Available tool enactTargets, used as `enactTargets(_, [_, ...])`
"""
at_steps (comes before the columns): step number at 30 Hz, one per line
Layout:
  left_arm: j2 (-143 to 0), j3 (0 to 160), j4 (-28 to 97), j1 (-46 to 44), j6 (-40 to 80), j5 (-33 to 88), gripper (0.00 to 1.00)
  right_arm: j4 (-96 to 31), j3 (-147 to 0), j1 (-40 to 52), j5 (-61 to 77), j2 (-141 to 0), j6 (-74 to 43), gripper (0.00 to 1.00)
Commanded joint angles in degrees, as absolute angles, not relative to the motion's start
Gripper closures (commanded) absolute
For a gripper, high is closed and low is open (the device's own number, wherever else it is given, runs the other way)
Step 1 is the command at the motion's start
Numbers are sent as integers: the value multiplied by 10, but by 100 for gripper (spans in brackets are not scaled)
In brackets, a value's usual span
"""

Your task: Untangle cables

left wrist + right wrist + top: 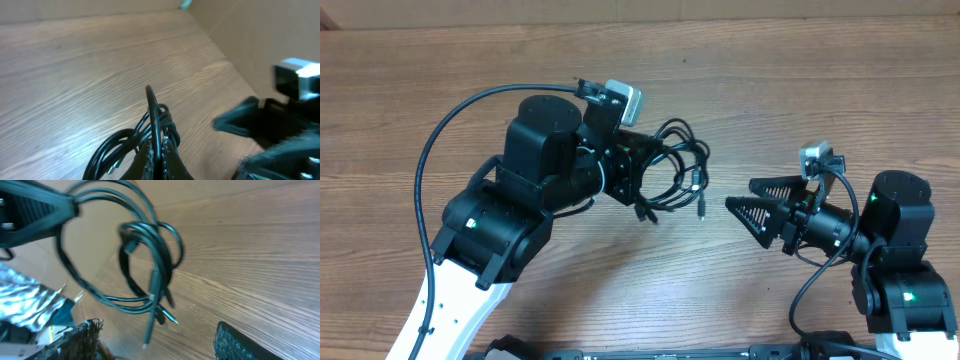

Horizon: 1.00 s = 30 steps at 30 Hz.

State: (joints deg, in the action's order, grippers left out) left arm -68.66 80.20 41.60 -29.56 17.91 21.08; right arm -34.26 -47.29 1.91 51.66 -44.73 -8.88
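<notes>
Overhead: the left gripper (642, 165) is pinched on the cables (682, 172), which bunch just past its tips. The right gripper (740, 193) gapes wide, near them but apart.

Left wrist: its fingers (159, 150) clamp the cables (125, 145).

Right wrist: the cables (155, 265) hang ahead of its spread fingers (235, 342).

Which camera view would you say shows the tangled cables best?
The right wrist view: the cables fill the frame, loops and plug ends distinct. Overhead shows them small and bunched. Left wrist shows only a few loops, cropped at the bottom.
</notes>
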Motion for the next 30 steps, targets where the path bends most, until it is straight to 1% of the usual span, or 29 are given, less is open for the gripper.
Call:
enactTargets(1, [-686, 813, 425, -293, 193, 166, 96, -335, -488, 22, 575, -446, -80, 30])
enactTargets(6, [-689, 813, 428, -293, 193, 165, 96, -328, -488, 22, 602, -446, -92, 30])
enactTargets(14, [-690, 813, 428, -293, 193, 165, 96, -331, -488, 23, 604, -447, -107, 29])
enactTargets(16, [-690, 813, 428, -293, 193, 165, 96, -331, -488, 23, 603, -449, -113, 28])
enactTargets(17, [-690, 813, 425, -293, 193, 165, 96, -330, -488, 23, 603, -454, -124, 24])
enactTargets(24, [-694, 813, 387, -307, 198, 165, 96, -331, -488, 24, 603, -496, -155, 24])
enactTargets(30, [-705, 813, 372, -332, 197, 159, 96, -324, -488, 56, 603, -539, -154, 24])
